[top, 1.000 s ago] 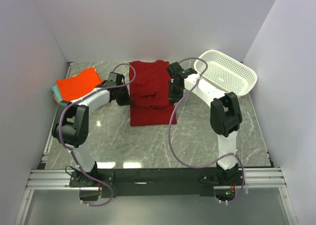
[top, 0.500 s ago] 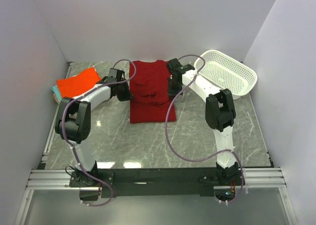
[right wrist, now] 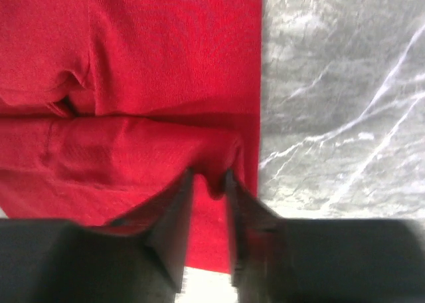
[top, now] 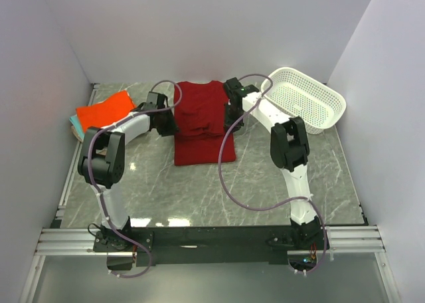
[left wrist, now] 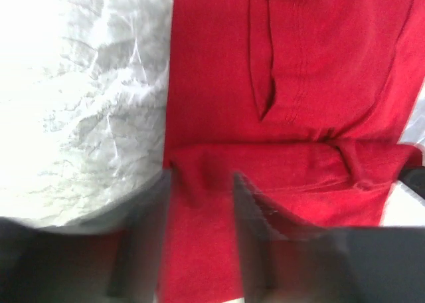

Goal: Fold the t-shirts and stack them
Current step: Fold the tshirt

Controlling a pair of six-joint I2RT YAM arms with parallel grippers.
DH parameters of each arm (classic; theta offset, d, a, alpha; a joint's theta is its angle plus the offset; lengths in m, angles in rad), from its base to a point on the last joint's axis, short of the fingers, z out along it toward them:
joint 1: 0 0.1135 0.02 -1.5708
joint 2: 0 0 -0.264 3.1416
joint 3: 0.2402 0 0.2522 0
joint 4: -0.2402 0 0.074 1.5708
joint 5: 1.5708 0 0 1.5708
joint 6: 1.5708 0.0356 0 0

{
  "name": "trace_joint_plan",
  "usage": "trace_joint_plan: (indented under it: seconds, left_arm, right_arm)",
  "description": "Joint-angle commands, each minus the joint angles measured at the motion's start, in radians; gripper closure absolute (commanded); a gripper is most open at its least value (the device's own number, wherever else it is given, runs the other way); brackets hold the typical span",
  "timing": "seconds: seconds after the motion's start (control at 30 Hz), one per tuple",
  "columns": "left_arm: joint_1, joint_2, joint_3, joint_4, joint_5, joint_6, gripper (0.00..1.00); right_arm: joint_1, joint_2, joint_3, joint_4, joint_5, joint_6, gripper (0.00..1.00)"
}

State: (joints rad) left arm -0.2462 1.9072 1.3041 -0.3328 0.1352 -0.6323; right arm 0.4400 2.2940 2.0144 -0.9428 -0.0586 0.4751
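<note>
At the left edge of the top view, a folded orange t-shirt (top: 103,111) lies on a teal t-shirt (top: 72,122), of which only a thin edge shows, both on the grey marbled table (top: 199,190). Right of that stack, the left hand (top: 174,127) reaches to the left border of the dark red t-shirt (top: 202,103), which lies flat in the upper middle of the table with its collar toward the far wall. In the left wrist view, the left hand (left wrist: 199,177) has its two fingers (left wrist: 149,236) a little apart, with a bunched ridge of red t-shirt (left wrist: 319,64) lying loose between them. A folded band of cloth runs from there across to the right side of the frame. Further right in the top view, the right hand (top: 228,122) meets the shirt's right border. In the right wrist view, the right hand (right wrist: 209,177) has its fingers (right wrist: 169,230) pressed nearly together on a small peak of the red t-shirt (right wrist: 153,57), just beside bare table. At the upper right, a white perforated basket (top: 305,100) sits apart from the shirt.
</note>
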Motion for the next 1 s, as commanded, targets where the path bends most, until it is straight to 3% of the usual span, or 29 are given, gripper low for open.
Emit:
trace_joint_plan:
  seconds: [0.0, 0.1, 0.27, 0.47, 0.97]
  left_arm:
    - [0.007, -0.052, 0.037, 0.051, -0.045, -0.007, 0.49]
    - [0.005, -0.129, -0.003, 0.083, -0.072, -0.004, 0.38]
    - [-0.016, -0.270, -0.138, 0.165, -0.060, -0.012, 0.37]
    - [-0.146, -0.355, -0.285, 0.299, -0.026, -0.036, 0.37]
    - [-0.314, -0.194, -0.463, 0.600, 0.084, -0.064, 0.37]
  right_arm:
    - [-0.018, -0.031, 0.057, 0.005, -0.035, 0.000, 0.54]
    - [-0.018, -0.096, 0.020, 0.038, -0.038, 0.000, 0.48]
    - [-0.015, -0.218, -0.104, 0.081, -0.047, -0.001, 0.48]
    - [0.034, -0.300, -0.241, 0.137, -0.098, 0.011, 0.48]
    - [0.118, -0.124, -0.227, 0.170, -0.155, 0.069, 0.51]
